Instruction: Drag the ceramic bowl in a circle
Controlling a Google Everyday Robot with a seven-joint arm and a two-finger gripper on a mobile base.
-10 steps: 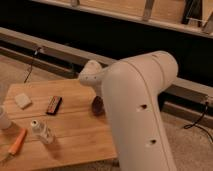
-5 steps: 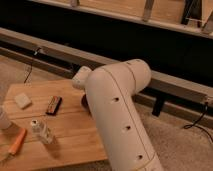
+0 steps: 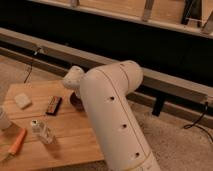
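Note:
Only a dark maroon sliver of the ceramic bowl (image 3: 76, 102) shows on the wooden table (image 3: 65, 137), at its far right part, just under the arm's pale wrist end (image 3: 74, 78). The bulky white arm (image 3: 114, 117) covers the rest of the bowl. My gripper is hidden behind the arm, down by the bowl, and it is shut. What it touches or holds cannot be seen.
On the table lie a pale sponge-like block (image 3: 22, 100), a dark flat bar (image 3: 53, 105), a small clear bottle (image 3: 41, 131), an orange tool (image 3: 17, 142) and a white cup (image 3: 2, 120) at the left edge. A long dark bench runs behind. Cables trail on the carpet.
The arm has swung left across the view and covers more of the table's right side. The visible bit of the bowl lies further left, closer to the dark bar.

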